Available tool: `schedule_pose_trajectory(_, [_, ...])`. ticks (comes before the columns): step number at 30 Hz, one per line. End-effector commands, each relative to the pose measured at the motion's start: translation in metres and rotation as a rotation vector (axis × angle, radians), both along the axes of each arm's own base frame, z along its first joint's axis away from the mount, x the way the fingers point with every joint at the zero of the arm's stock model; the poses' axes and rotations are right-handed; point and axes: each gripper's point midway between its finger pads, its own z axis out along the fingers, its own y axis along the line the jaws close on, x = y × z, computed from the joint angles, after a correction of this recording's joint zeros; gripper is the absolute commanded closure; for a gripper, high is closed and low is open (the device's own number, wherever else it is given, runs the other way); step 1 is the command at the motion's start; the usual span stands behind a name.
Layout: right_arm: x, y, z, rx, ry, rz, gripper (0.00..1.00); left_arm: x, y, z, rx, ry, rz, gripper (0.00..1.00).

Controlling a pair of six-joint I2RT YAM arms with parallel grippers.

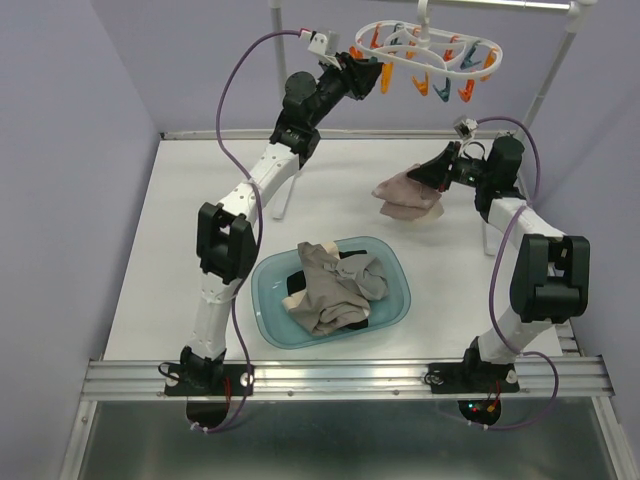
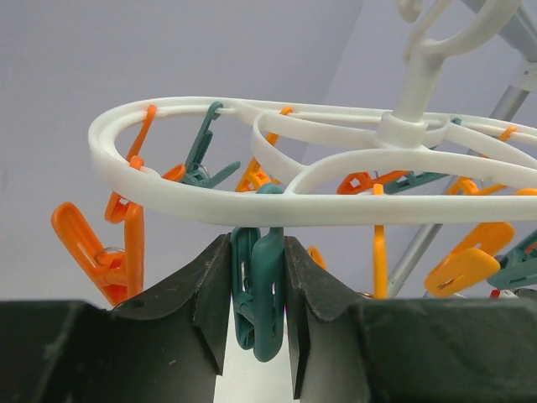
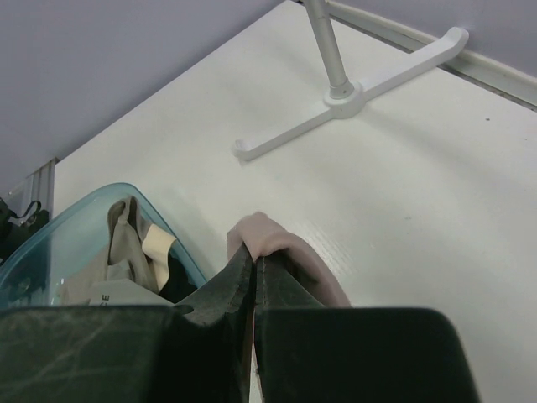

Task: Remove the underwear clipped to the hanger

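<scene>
The white oval hanger (image 1: 425, 55) hangs at the top, and its orange and teal clothespins carry no cloth that I can see. My left gripper (image 1: 372, 72) is raised to the hanger's left end. In the left wrist view both of its jaws press the sides of a teal clothespin (image 2: 260, 294) under the white ring (image 2: 168, 180). My right gripper (image 1: 425, 178) hovers over the table, shut on pale pink underwear (image 1: 408, 198) that droops from it. The right wrist view shows the pink cloth (image 3: 268, 235) pinched at the fingertips. More underwear (image 1: 335, 285), beige, grey and black, lies in the basin.
A translucent teal basin (image 1: 395, 300) sits in the near middle of the table, its rim at the left of the right wrist view (image 3: 75, 218). White rack poles (image 1: 545, 85) and their feet (image 3: 352, 92) stand on the table at the back.
</scene>
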Motion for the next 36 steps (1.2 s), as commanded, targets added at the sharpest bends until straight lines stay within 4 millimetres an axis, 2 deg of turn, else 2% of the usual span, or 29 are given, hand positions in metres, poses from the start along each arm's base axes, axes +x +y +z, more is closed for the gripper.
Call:
schedule_pose_trajectory(1, [-0.007,0.0,0.013,-0.005,-0.06,0.015,1.0,-0.019,0.008,0.051,-0.071,-0.109,-0.006,0.75])
schedule_pose_trajectory(2, [-0.007,0.0,0.013,-0.005,-0.06,0.015,0.99,-0.021,0.008,0.053,-0.071,-0.11,-0.008,0.71])
schedule_pose_trajectory(3, [-0.007,0.0,0.013,-0.005,-0.06,0.015,0.99,-0.022,0.008,0.053,-0.072,-0.109,-0.008,0.64])
schedule_pose_trajectory(4, [-0.007,0.0,0.014,-0.005,-0.062,0.015,0.99,-0.022,0.01,0.052,-0.071,-0.105,-0.006,0.52])
schedule_pose_trajectory(6, [-0.008,0.0,0.013,-0.005,-0.06,0.013,0.99,-0.023,0.011,0.047,-0.063,-0.093,0.0,0.41])
schedule_pose_trajectory(7, [-0.008,0.0,0.013,-0.005,-0.06,0.013,1.0,-0.023,0.013,0.047,-0.061,-0.092,0.006,0.37])
schedule_pose_trajectory(8, [-0.008,0.0,0.013,-0.006,-0.061,0.012,0.99,-0.028,0.016,0.055,-0.062,-0.109,0.013,0.34])
schedule_pose_trajectory(10, [-0.008,0.0,0.012,-0.007,-0.062,0.01,0.99,-0.029,0.018,0.05,-0.049,-0.103,0.026,0.28])
schedule_pose_trajectory(11, [-0.008,0.0,0.012,-0.008,-0.064,0.009,1.0,-0.033,0.024,0.058,-0.047,-0.121,0.041,0.26])
schedule_pose_trajectory(12, [-0.009,0.0,0.011,-0.008,-0.062,0.007,0.99,-0.033,0.024,0.052,-0.035,-0.113,0.045,0.19])
schedule_pose_trajectory(14, [-0.01,0.0,0.011,-0.011,-0.066,0.006,0.99,-0.041,0.032,0.063,-0.033,-0.133,0.067,0.14])
schedule_pose_trajectory(15, [-0.01,-0.001,0.012,-0.013,-0.072,0.002,1.0,-0.04,0.033,0.056,-0.01,-0.132,0.08,0.09])
schedule_pose_trajectory(16, [-0.011,-0.001,0.01,-0.016,-0.073,0.0,1.0,-0.042,0.036,0.058,-0.006,-0.14,0.089,0.05])
schedule_pose_trajectory(17, [-0.012,-0.001,0.01,-0.018,-0.077,-0.003,1.0,-0.048,0.042,0.067,-0.006,-0.153,0.103,0.04])
schedule_pose_trajectory(19, [-0.014,-0.001,0.007,-0.023,-0.077,-0.009,0.99,-0.05,0.046,0.06,0.025,-0.157,0.127,0.02])
schedule_pose_trajectory(20, [-0.015,-0.002,0.004,-0.029,-0.08,-0.011,1.0,-0.057,0.052,0.068,0.028,-0.171,0.137,0.02])
schedule_pose_trajectory(22, [-0.017,-0.003,0.0,-0.039,-0.071,-0.025,0.99,-0.057,0.057,0.061,0.06,-0.169,0.158,0.02])
schedule_pose_trajectory(24, [-0.017,-0.005,-0.007,-0.065,-0.08,-0.04,0.98,-0.065,0.065,0.066,0.072,-0.179,0.176,0.02])
schedule_pose_trajectory(25, [-0.02,-0.005,-0.013,-0.073,-0.047,-0.045,0.95,-0.065,0.066,0.057,0.093,-0.169,0.183,0.02])
schedule_pose_trajectory(26, [-0.019,-0.007,-0.017,-0.099,-0.069,-0.048,0.94,-0.071,0.072,0.063,0.106,-0.189,0.197,0.02])
schedule_pose_trajectory(28, [-0.021,-0.009,-0.023,-0.11,-0.053,-0.076,0.89,-0.071,0.077,0.048,0.139,-0.17,0.22,0.02])
schedule_pose_trajectory(29, [-0.02,-0.012,-0.025,-0.131,-0.08,-0.089,0.87,-0.077,0.084,0.054,0.146,-0.188,0.242,0.02])
schedule_pose_trajectory(30, [-0.023,-0.013,-0.035,-0.141,-0.062,-0.107,0.85,-0.076,0.086,0.041,0.167,-0.17,0.248,0.01])
schedule_pose_trajectory(31, [-0.024,-0.015,-0.035,-0.152,-0.077,-0.12,0.8,-0.079,0.089,0.038,0.177,-0.167,0.256,0.01])
schedule_pose_trajectory(32, [-0.026,-0.016,-0.039,-0.157,-0.07,-0.127,0.78,-0.086,0.098,0.044,0.181,-0.183,0.276,0.01])
schedule_pose_trajectory(33, [-0.025,-0.018,-0.043,-0.168,-0.066,-0.147,0.76,-0.088,0.101,0.041,0.19,-0.18,0.284,0.01])
schedule_pose_trajectory(34, [-0.029,-0.019,-0.053,-0.179,-0.05,-0.157,0.71,-0.088,0.103,0.022,0.216,-0.152,0.287,0.01])
schedule_pose_trajectory(35, [-0.031,-0.02,-0.055,-0.188,-0.057,-0.169,0.68,-0.096,0.11,0.027,0.211,-0.16,0.302,0.01])
schedule_pose_trajectory(36, [-0.033,-0.023,-0.064,-0.207,-0.046,-0.192,0.61,-0.097,0.112,0.01,0.242,-0.141,0.306,0.01])
